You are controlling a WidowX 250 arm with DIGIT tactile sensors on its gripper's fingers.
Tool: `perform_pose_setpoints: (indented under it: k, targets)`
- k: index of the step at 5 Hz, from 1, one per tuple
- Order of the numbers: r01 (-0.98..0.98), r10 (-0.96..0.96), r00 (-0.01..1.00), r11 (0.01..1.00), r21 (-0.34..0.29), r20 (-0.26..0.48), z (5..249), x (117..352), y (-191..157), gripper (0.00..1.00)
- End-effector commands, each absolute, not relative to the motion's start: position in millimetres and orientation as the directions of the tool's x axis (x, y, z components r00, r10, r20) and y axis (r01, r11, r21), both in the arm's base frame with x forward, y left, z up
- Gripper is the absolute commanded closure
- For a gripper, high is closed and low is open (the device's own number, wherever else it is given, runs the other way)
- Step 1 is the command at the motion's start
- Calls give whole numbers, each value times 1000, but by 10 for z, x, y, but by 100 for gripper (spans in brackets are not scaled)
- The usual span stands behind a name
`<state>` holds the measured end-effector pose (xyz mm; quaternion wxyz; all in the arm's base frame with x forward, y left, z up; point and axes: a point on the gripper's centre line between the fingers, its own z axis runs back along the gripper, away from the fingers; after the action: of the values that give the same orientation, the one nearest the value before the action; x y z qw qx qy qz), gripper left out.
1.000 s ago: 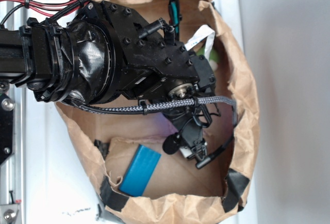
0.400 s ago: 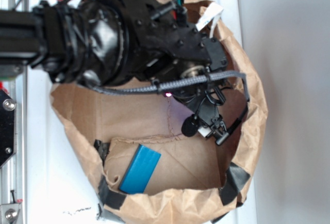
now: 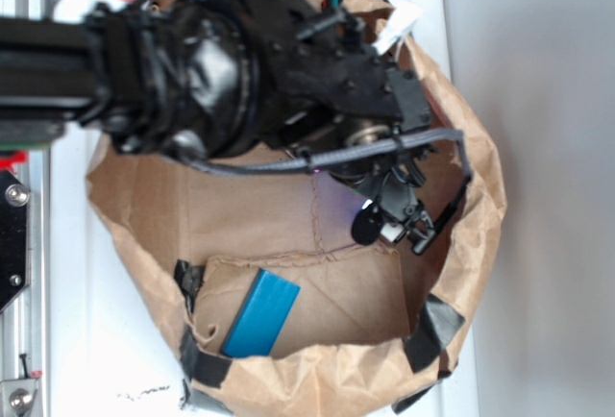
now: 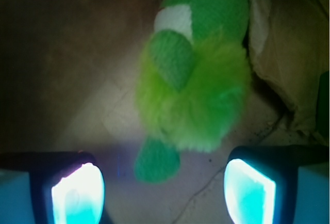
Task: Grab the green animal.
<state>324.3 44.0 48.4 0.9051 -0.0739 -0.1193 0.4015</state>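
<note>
From my remote station, the wrist view shows the green animal (image 4: 193, 87) lying on the brown paper floor of a paper bag (image 3: 471, 244), just ahead of the end effector (image 4: 164, 193). Its fuzzy yellow-green body fills the centre of the view, with one smooth green limb folded over the top, another pointing down toward the fingers, and a small white patch near its upper end. The end effector stands open: both lit fingers (image 4: 77, 193) sit well apart at the bottom corners of the wrist view, with nothing between them, and the toy lies beyond the gap, not touching either one.

In the exterior view, my arm (image 3: 240, 71) reaches from the left into the bag, whose torn rim is patched with black tape (image 3: 432, 331). The end effector (image 3: 389, 225) hangs over the right side of the bag's interior; the toy itself is hidden there beneath the arm. A blue rectangular block (image 3: 261, 316) lies on the bag floor toward the lower left, well apart from the end effector. The bag rests on a white table (image 3: 86, 321).
</note>
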Motion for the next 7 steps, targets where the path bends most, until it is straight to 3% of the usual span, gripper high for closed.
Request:
perform_pose_setpoints:
  k: [1, 4, 5, 6, 7]
  targets:
    - [-763, 802, 556, 597, -249, 219, 649, 3395, 722, 0]
    - [-826, 841, 473, 527, -200, 263, 578, 3490, 869, 0]
    - [-833, 837, 462, 523, -181, 294, 562, 3379, 861, 0]
    - [-830, 826, 466, 532, -167, 317, 551, 3486, 898, 0]
    - [-807, 808, 507, 568, -164, 301, 551, 3485, 878, 100]
